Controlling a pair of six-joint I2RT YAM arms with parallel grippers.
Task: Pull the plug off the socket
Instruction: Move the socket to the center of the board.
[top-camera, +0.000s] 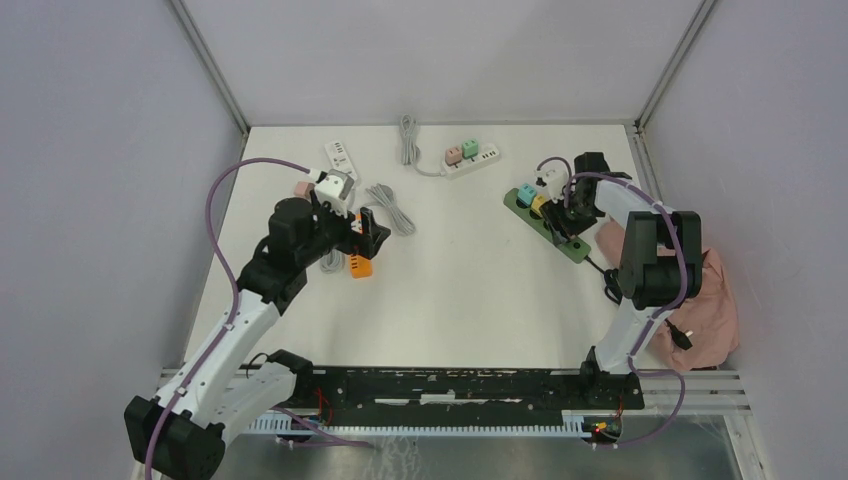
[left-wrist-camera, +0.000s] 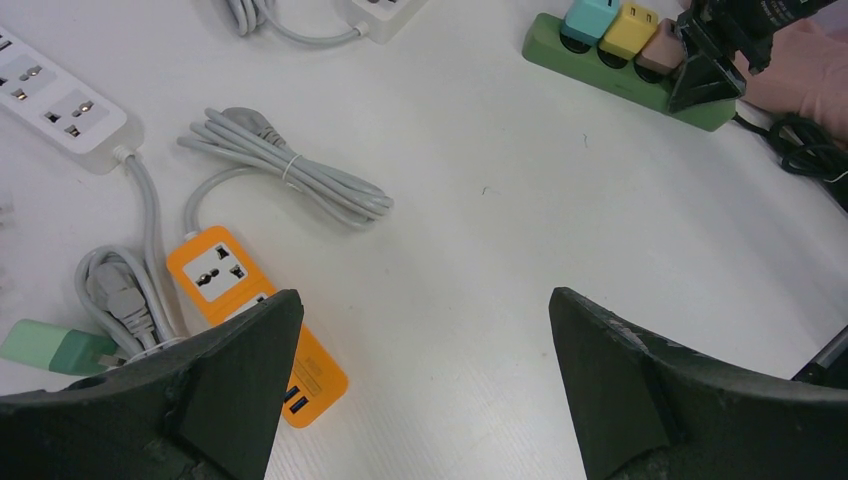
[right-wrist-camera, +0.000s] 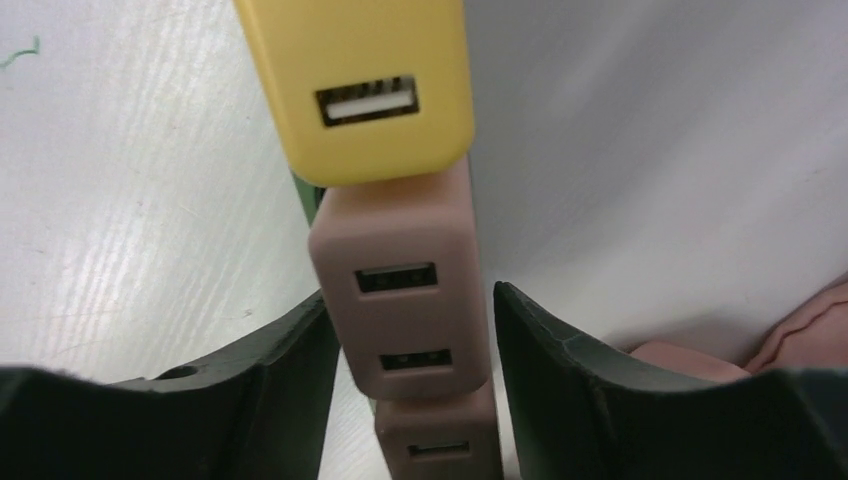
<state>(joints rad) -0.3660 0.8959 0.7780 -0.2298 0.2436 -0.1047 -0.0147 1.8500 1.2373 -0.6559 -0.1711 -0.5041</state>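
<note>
1. Starting at the bottom of the top view, both arms reached up from their bases across the white table (top-camera: 470, 300).
2. The left gripper (left-wrist-camera: 425, 300) hovered over the left side of the table with its jaws spread wide and nothing between them, just bare tabletop.
3. Right by it, lower left in the left wrist view, lay an orange power strip (left-wrist-camera: 215, 275) with a mint green plug (left-wrist-camera: 50, 345) loose beside it. A bundled grey cable (left-wrist-camera: 290, 175) sat just above those.
4. Over on the right side was the green power strip (top-camera: 575, 247), and next to it, at the right edge, a pink cloth (top-camera: 715, 310).
5. Four plugs were stuck in that strip in a row: a teal plug (left-wrist-camera: 590, 15), a yellow plug (right-wrist-camera: 360, 90) and two pinkish-brown plugs (right-wrist-camera: 400, 300).
6. The right gripper (right-wrist-camera: 410, 300) was down on a pinkish-brown plug, jaws closed in on it with a finger against each side. It was seated in the strip, not pulled yet.
7. Farthest back, two white power strips lay near the top edge, one upper left (top-camera: 341, 155), one top middle (top-camera: 472, 163).
</note>
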